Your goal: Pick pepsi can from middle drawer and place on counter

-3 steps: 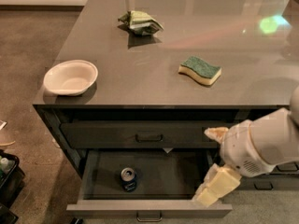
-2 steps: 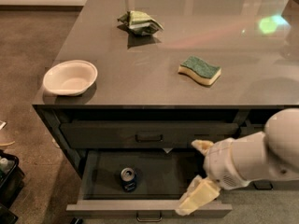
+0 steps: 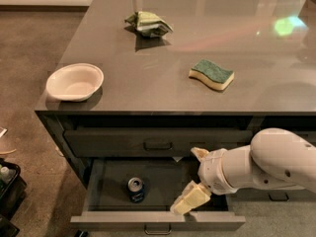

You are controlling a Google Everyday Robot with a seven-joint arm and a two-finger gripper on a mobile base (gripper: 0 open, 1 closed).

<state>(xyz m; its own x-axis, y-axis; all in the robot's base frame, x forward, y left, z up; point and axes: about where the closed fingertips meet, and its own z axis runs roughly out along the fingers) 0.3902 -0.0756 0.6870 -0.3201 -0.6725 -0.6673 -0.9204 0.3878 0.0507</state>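
Observation:
The pepsi can (image 3: 136,188), dark blue with a silver top, stands upright inside the open middle drawer (image 3: 103,189), left of its centre. My gripper (image 3: 193,177) is over the right half of the drawer, to the right of the can and apart from it. Its two cream fingers (image 3: 190,200) are spread open with nothing between them. The white arm (image 3: 266,164) comes in from the right. The grey-brown counter (image 3: 148,68) lies above the drawers.
On the counter are a white bowl (image 3: 75,82) at the front left, a green and yellow sponge (image 3: 212,74) right of centre and a crumpled green bag (image 3: 148,23) at the back. A closed drawer (image 3: 158,142) is above the open one. Dark bins (image 3: 9,191) stand on the floor at left.
My gripper and arm have moved left and a little down, over the open drawer and closer to the can. The can has not moved.

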